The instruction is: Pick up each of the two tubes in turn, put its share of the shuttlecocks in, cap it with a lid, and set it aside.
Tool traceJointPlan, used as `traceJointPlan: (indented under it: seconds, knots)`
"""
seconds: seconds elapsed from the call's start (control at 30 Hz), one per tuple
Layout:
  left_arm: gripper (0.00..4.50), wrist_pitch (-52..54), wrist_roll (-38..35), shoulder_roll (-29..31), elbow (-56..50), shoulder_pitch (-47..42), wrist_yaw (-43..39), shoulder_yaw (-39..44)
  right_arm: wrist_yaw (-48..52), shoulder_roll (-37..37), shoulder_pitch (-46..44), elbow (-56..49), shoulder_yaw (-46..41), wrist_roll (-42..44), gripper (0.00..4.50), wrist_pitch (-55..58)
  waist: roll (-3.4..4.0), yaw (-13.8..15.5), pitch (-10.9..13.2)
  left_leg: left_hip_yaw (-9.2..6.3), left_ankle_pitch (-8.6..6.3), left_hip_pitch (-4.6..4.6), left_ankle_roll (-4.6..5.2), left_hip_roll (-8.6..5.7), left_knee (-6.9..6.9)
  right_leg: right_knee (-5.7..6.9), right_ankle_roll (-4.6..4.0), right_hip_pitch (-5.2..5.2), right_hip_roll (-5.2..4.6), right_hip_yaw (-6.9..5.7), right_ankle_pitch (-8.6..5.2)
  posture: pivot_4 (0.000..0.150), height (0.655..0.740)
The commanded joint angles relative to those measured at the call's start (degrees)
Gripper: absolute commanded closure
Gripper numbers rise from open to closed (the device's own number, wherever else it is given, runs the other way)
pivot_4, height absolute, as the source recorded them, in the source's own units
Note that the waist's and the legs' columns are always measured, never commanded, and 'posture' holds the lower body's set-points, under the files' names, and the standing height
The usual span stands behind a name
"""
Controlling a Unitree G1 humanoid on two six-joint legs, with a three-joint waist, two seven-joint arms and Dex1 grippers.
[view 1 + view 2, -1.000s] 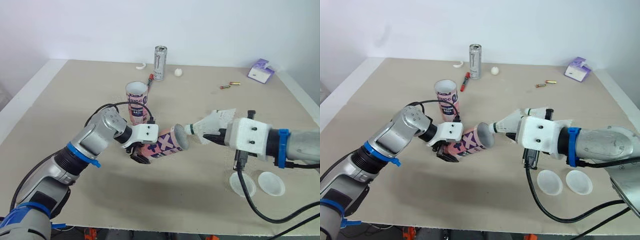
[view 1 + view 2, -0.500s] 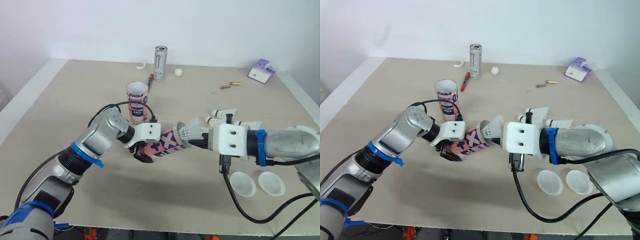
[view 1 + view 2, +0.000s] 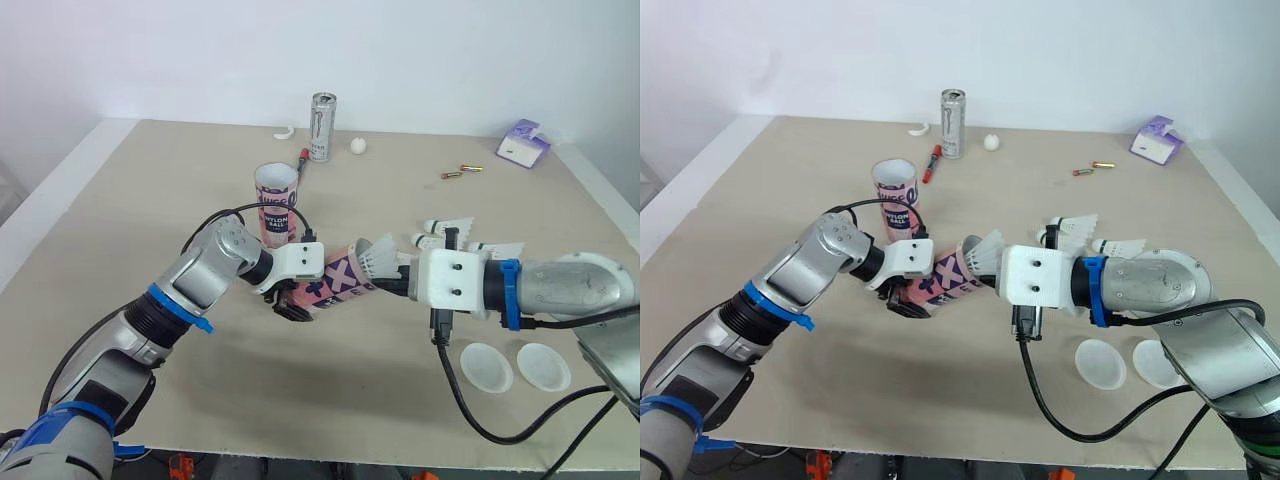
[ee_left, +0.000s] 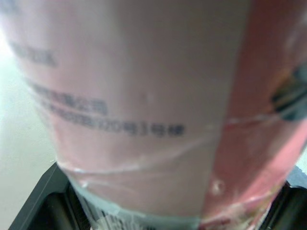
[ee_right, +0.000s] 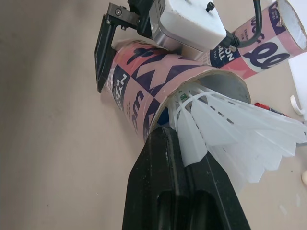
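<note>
pink tube (image 3: 335,283) held tilted over mid-bench (image 3: 150,200), mouth facing right, clamped in left end effector (image 3: 293,302). shuttlecock (image 5: 230,124) narrow end in the mouth, skirt out, pinched by right end effector (image 5: 184,160). second tube (image 3: 273,205) upright just beyond. two lids (image 3: 486,367) near right.

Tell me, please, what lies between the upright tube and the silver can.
A red marker lies between the upright tube and the silver can, in both eye views.
</note>
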Motion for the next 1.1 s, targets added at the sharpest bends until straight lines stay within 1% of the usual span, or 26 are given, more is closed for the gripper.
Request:
traceJointPlan:
  seconds: [0.03,0.1,0.13,0.17,0.2,0.4,0.53,0.57,0.7,0.83,0.93,1.1]
  knots:
    - [0.82,-1.1,0.6,0.3,0.5,0.2,0.6,0.0,0.9,0.0,-0.8,-0.3,-2.5,0.0,3.17,-1.2,0.0,0.0,0.0,0.0,0.0,0.0,0.0,0.0,0.0,0.0,0.0,0.01,0.0,0.0,0.0,0.15,0.74]
    - [0.82,-1.5,0.7,0.4,0.6,0.3,0.6,0.0,1.3,0.0,-0.4,0.0,-4.4,0.9,2.67,-1.3,0.0,0.0,0.0,0.0,0.0,0.0,0.0,0.0,0.01,0.0,0.0,0.01,0.0,0.0,0.0,0.15,0.74]
    - [0.82,-1.5,0.7,0.5,0.7,0.3,0.6,0.0,1.5,0.0,0.0,0.3,-5.7,1.4,2.19,-1.4,0.0,0.0,0.0,0.0,0.0,0.0,0.01,-0.01,0.01,0.0,0.0,0.0,0.0,0.0,0.0,0.15,0.74]
    - [0.82,-1.6,0.7,0.5,0.7,0.3,0.5,0.0,1.7,0.3,0.6,0.4,-7.4,2.6,1.94,-0.9,0.0,0.0,0.0,0.0,0.0,0.0,0.01,-0.01,0.01,0.0,0.0,0.01,0.0,0.0,0.0,0.15,0.74]
    - [0.82,-1.6,0.7,0.5,0.7,0.4,0.5,0.0,0.9,1.5,1.8,0.4,-10.6,5.0,1.5,1.0,-0.01,0.0,0.0,0.0,0.0,0.0,0.0,0.0,0.01,0.0,0.0,0.01,0.0,0.0,0.0,0.15,0.74]
    - [0.82,-2.2,0.8,0.7,1.2,0.4,0.6,0.1,-5.7,9.4,8.2,2.6,-27.4,17.0,1.5,11.3,0.02,0.1,0.0,-0.04,0.01,0.04,0.02,-0.01,0.03,0.0,0.27,0.08,0.01,-0.01,0.19,0.15,0.74]
    - [0.82,-2.9,0.9,1.3,2.1,0.1,0.4,0.4,-11.8,14.9,14.3,3.9,-31.5,19.4,1.5,16.3,0.01,0.1,-0.1,-0.06,0.06,0.12,0.11,0.0,0.01,0.0,0.15,0.16,0.02,-0.02,0.2,0.15,0.74]
    - [0.82,-3.1,1.0,1.6,2.5,0.0,0.4,0.6,-14.6,17.1,15.4,3.8,-31.6,20.2,1.5,18.1,-0.03,0.1,-0.1,-0.08,0.06,0.15,0.11,0.01,0.01,0.0,0.15,0.2,0.03,-0.05,0.19,0.15,0.74]
    - [0.82,-4.5,1.3,2.4,4.0,-0.8,0.2,1.1,-23.1,23.7,18.9,2.6,-25.6,17.9,1.5,21.2,0.18,-0.3,-0.2,-0.04,0.08,0.2,0.13,0.02,0.01,0.03,-0.04,0.18,0.07,0.06,0.17,0.15,0.74]
    - [0.82,-5.3,1.5,3.0,4.0,-0.9,-0.1,1.0,-29.4,31.3,18.9,6.0,-20.8,15.4,1.5,20.0,0.18,-0.6,-0.2,-0.07,0.17,0.26,0.29,0.01,0.0,0.04,-0.14,0.13,0.18,0.17,0.37,0.15,0.74]
    - [0.82,-5.0,1.4,3.2,3.2,-0.4,-0.2,1.0,-30.8,34.0,17.9,8.2,-18.6,14.3,1.5,18.8,0.2,-0.8,-0.1,-0.08,0.23,0.29,0.39,0.02,-0.03,0.04,-0.18,0.13,0.22,0.17,0.45,0.15,0.74]
    - [0.82,-4.8,1.2,3.2,2.7,0.0,0.0,0.8,-31.3,35.6,15.9,13.4,-15.8,11.8,1.5,16.2,0.2,-1.2,-0.1,-0.06,0.25,0.29,0.41,0.03,-0.05,0.04,-0.19,0.1,0.24,0.21,0.47,0.15,0.74]
